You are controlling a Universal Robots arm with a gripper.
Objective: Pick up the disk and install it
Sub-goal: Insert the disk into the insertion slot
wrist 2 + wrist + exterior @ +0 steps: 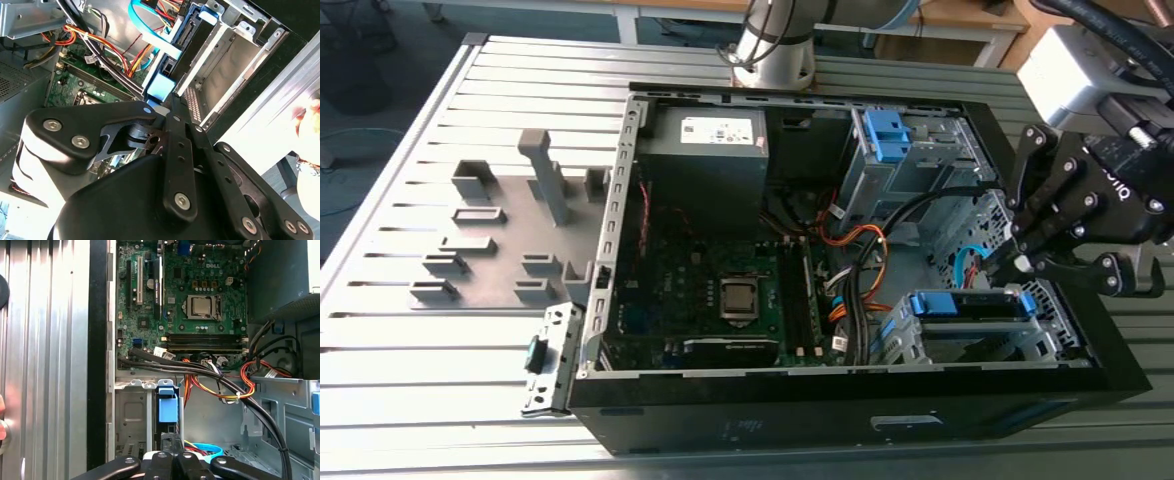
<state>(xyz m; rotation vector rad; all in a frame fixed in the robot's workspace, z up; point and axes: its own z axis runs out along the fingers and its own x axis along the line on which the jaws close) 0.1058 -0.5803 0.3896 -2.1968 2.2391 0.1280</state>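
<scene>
The disk sits in the lower drive cage of the open computer case, at the exterior view's right, with its blue carrier bracket facing up. In both wrist views I see it edge-on, ending in a blue tab. My gripper hangs just above that end of the disk. Its fingers are shut together, the tips right at the blue tab. Whether the tips pinch the tab is hidden.
Black, orange and blue cables run beside the drive cage. A second blue carrier sits in the upper bay, next to the grey power supply. Grey fixtures stand on the slatted table. A person's hand is beside the case.
</scene>
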